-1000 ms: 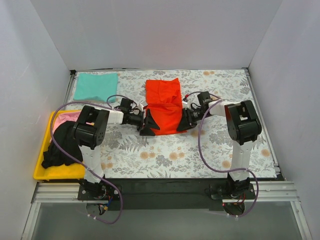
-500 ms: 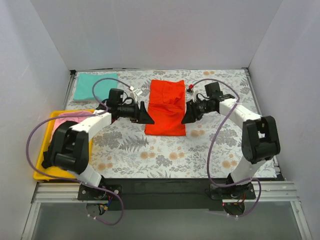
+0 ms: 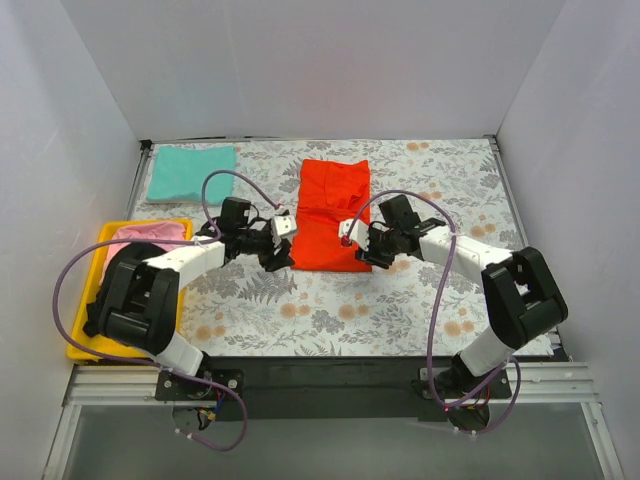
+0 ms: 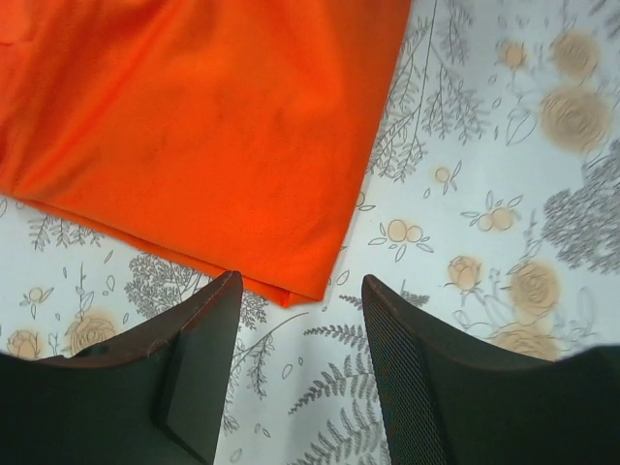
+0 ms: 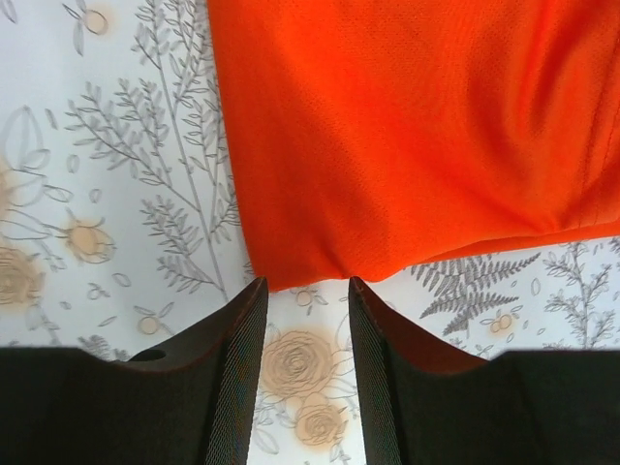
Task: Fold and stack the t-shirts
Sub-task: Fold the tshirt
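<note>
The orange-red t-shirt [image 3: 332,212] lies folded in a tall rectangle at the middle of the floral cloth. My left gripper [image 3: 279,257] is open and empty at its near left corner; in the left wrist view [image 4: 300,291] that corner of the shirt [image 4: 194,126] lies just beyond the jaws. My right gripper [image 3: 360,252] is open and empty at the near right corner, the shirt's edge [image 5: 407,126] just past its fingertips [image 5: 254,291]. The teal t-shirt [image 3: 191,172] lies folded at the far left. The pink t-shirt [image 3: 145,235] and the black t-shirt [image 3: 112,290] lie in the tray.
A yellow tray [image 3: 84,348] stands at the left edge of the table. The grey floral cloth [image 3: 330,310] covers the table. White walls close in the back and both sides.
Both grippers have risen a little and turned by the shirt's near corners. The shirt lies folded and has not shifted since half a second ago.
</note>
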`<action>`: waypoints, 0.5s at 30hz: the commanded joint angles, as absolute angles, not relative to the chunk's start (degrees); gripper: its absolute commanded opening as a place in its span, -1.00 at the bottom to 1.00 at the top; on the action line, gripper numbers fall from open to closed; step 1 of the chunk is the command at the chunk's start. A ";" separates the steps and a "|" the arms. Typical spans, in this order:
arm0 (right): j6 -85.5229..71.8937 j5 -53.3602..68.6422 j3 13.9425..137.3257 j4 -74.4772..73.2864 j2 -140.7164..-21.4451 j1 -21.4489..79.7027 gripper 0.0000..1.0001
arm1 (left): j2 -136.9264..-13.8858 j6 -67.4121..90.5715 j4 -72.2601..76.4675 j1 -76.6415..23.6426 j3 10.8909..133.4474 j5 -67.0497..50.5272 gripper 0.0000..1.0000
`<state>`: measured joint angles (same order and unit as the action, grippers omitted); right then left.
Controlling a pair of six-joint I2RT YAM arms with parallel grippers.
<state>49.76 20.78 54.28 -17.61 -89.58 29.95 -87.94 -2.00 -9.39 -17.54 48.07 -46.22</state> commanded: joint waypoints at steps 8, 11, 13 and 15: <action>56.77 17.05 53.09 -9.67 -94.57 31.81 -0.06 | -92.63 -19.42 -0.35 -21.26 44.74 -44.03 0.04; 57.13 17.23 52.04 -9.67 -94.31 32.17 -0.06 | -92.99 -21.97 1.21 -22.49 43.51 -43.33 0.03; 57.22 17.75 51.68 -9.75 -94.13 32.43 -0.06 | -93.34 -23.11 1.32 -22.94 43.16 -42.89 0.01; 57.39 17.84 51.33 -9.93 -93.96 32.52 -0.06 | -94.13 -23.20 1.23 -23.29 42.98 -42.19 -0.03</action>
